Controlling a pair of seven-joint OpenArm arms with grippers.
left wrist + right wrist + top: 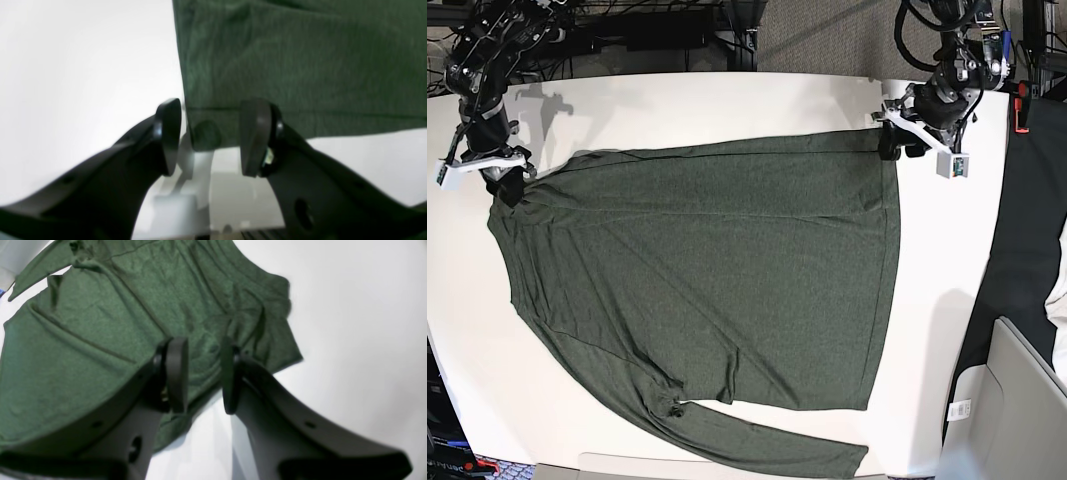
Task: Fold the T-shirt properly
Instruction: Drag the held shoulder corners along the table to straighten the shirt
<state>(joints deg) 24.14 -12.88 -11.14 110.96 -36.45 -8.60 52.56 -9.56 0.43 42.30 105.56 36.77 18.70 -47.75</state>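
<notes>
The dark olive-green T-shirt (707,260) lies spread flat on the white table (727,100), with one long sleeve (757,440) folded along the near edge. My left gripper (895,148) is at the shirt's far right hem corner. In the left wrist view it (211,140) is open, with the hem corner of the shirt (300,66) lying between the jaws. My right gripper (507,188) is at the shirt's far left edge. In the right wrist view it (202,376) is open just above the shirt (83,340), near its edge.
A plain black cloth (1027,250) hangs right of the table. A grey bin (1017,400) stands at the near right. Cables and dark gear (677,30) line the back edge. A small red object (1022,108) sits at the far right.
</notes>
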